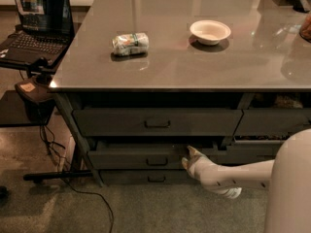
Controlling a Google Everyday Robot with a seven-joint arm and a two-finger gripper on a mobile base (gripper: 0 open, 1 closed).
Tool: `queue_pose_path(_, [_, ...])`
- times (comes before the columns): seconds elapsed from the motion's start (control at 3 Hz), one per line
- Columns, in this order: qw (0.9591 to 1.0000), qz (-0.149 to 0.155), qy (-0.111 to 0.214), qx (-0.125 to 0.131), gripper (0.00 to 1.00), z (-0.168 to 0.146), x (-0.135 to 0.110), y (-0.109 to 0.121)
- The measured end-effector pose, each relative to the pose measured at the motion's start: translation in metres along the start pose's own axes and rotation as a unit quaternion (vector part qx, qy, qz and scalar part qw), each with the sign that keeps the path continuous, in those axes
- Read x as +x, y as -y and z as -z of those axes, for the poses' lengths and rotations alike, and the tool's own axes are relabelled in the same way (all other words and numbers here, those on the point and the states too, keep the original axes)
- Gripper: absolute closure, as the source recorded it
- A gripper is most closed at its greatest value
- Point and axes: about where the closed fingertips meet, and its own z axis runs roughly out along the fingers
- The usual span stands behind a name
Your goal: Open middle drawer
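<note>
arm outstretched low, gripper at middle drawer

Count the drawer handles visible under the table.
3, stacked at centre: on the top drawer, the middle drawer and the bottom drawer. The gripper is just right of the middle one; others may be hidden.

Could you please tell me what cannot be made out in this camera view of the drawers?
- Inside of the middle drawer: hidden in shadow beneath the top drawer.
- The gripper, at the drawer front just right of the handle: whether it touches the drawer is unclear.
- The brown object on the table: cut off by the right edge.
</note>
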Motion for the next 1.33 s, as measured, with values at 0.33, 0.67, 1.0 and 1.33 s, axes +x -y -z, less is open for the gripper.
queue_pose_path(0.33, [1.0, 0.001, -0.002, -0.003, 1.0, -0.0008, -0.0013, 0.0011])
queue_pose_path(0.67, [0.9999, 0.002, -0.008, -0.009, 1.0, -0.0014, -0.0008, 0.0013])
queue_pose_path(1.0, [0.9998, 0.003, -0.014, -0.016, 1.0, -0.0003, 0.0005, 0.0007])
queue_pose_path(1.33, [0.9995, 0.004, -0.02, -0.023, 1.0, 0.0019, 0.0021, -0.0011])
